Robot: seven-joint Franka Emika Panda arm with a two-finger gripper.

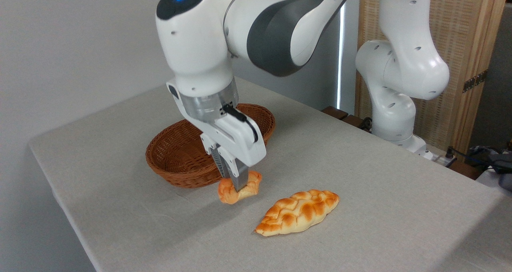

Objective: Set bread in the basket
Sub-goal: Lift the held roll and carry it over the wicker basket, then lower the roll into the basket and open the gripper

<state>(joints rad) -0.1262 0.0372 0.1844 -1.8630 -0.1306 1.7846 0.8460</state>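
Note:
The bread (239,189), a small orange-golden bun, is held above the grey tablecloth just in front of the basket (180,152). My gripper (236,182) comes down from above, and its grey fingers (240,179) press into the middle of the bun, squeezing it. The gripper is shut on the bread, which is lifted well clear of the cloth. The basket is oval, reddish-brown wicker, with nothing visible inside; the gripper body hides part of its right side.
A longer braided golden loaf (298,217) lies on the table to the right of the bun. The arm's white base (394,116) stands at the table's far right edge. The table's left edge (60,200) falls away near the basket.

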